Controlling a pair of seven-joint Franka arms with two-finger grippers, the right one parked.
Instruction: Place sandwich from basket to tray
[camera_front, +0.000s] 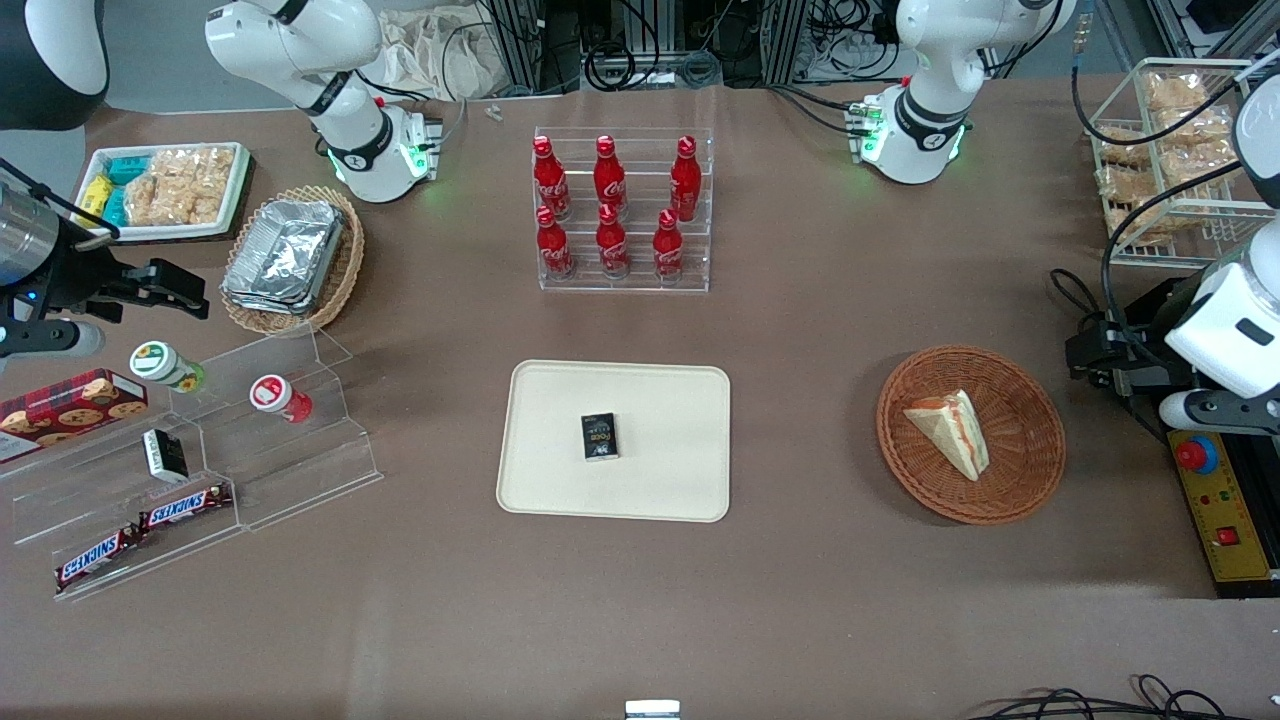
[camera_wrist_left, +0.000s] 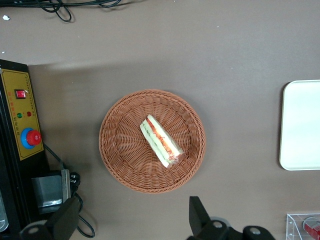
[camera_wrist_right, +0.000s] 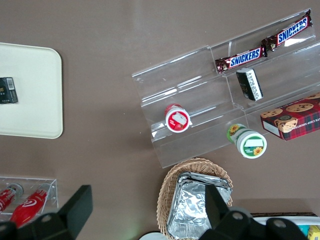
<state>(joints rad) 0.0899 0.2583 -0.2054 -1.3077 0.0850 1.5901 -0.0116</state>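
- Gripper (camera_front: 1100, 358) of the left arm: wide apart, nothing between the fingers (camera_wrist_left: 67, 220), hanging above the table toward the working arm's end, apart from the basket (camera_front: 1030, 480).
- Sandwich (camera_front: 950, 432): inside the reddish-brown basket, near its middle, flat on the wicker, untouched.
- On the front view's clock face: sandwich at roughly 8 o'clock from the gripper and lower down, so probably a short sideways shift and a descent ahead.
- Long axis of the wedge: about 11 to 5 o'clock in the front view. Likely a wrist turn needed to close across the narrow thickness.
- Tray (camera_front: 560, 480): at 9 o'clock from the basket, well apart, bare but for a small dark box (camera_front: 600, 437) near its middle.
- Counted: one sandwich, one reddish-brown basket, one cream tray, one dark box on it.
- Also counted: six red bottles (camera_front: 612, 240) in a clear rack at about 12 o'clock from the tray.
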